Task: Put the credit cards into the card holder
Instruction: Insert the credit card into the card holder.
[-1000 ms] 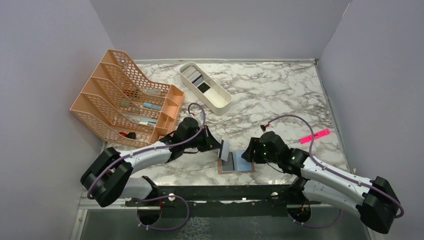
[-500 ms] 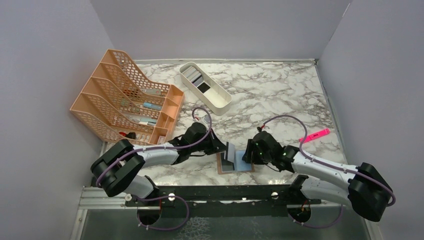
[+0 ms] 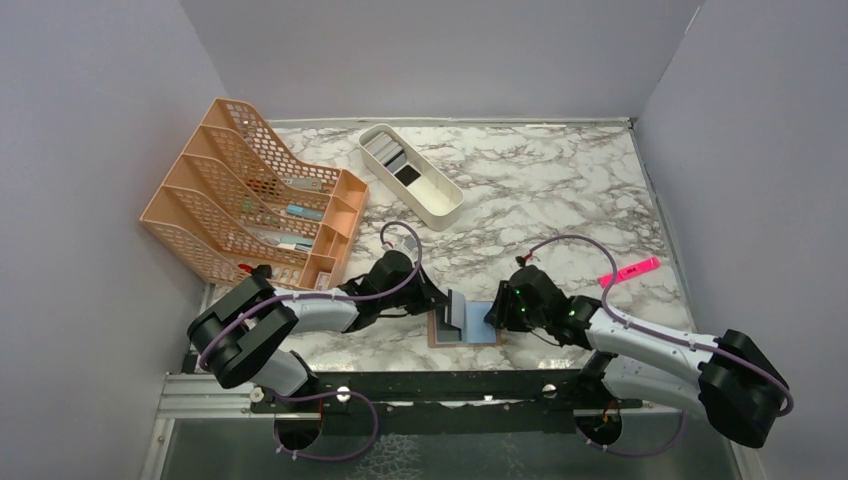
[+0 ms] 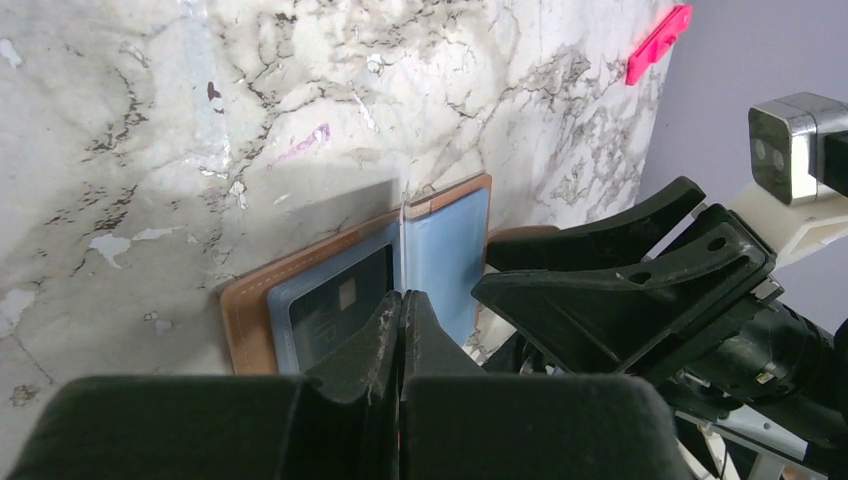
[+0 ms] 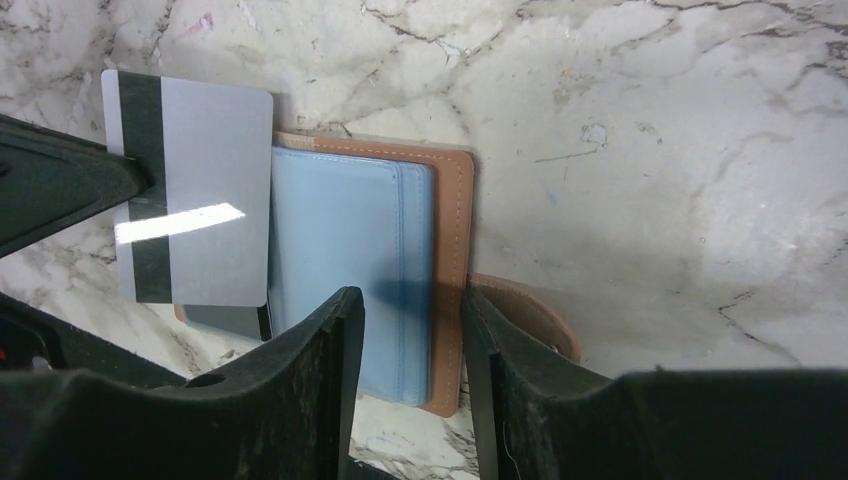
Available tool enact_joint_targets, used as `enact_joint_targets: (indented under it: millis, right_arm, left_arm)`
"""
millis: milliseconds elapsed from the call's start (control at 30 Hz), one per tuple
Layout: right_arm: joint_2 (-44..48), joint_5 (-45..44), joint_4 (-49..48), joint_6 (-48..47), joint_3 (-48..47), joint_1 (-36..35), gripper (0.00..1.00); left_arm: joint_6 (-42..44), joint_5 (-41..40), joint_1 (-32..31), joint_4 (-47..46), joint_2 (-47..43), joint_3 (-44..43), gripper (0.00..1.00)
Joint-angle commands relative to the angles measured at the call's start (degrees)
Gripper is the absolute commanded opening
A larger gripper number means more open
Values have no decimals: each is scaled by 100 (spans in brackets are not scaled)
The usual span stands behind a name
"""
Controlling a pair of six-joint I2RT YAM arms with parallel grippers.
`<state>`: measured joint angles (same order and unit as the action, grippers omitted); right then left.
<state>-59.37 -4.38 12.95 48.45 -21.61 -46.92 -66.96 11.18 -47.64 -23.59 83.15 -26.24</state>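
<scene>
The tan card holder [image 3: 487, 338] lies open near the table's front edge, its light blue pockets up. It also shows in the right wrist view [image 5: 456, 230] and the left wrist view [image 4: 245, 310]. A dark credit card [image 4: 335, 305] sits in its left pocket. My left gripper [image 3: 443, 302] is shut on a silvery credit card [image 5: 195, 190] with a black stripe and holds it on edge over the holder's left half. My right gripper [image 5: 405, 340] is open and straddles the holder's right edge by the snap flap [image 5: 530, 315].
A white oblong tray [image 3: 445, 205] holding more cards [image 3: 395, 160] stands at the back centre. An orange mesh file rack [image 3: 250, 200] is at the left. A pink highlighter [image 3: 630, 270] lies at the right. Grey walls enclose the table.
My left gripper has carried the silvery card down, over the holder's left half. My right gripper has come down onto the holder's right side.
</scene>
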Motion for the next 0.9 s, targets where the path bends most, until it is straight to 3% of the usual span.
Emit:
enact_joint_targets:
  millis: [0, 867]
  right_arm:
    - [190, 311, 39, 173, 221, -37, 45]
    - [192, 348, -134, 201, 376, -37, 43]
  left_arm:
    - [-83, -96, -74, -268, 57, 80, 0]
    - [-266, -445, -431, -303, -70, 537, 0]
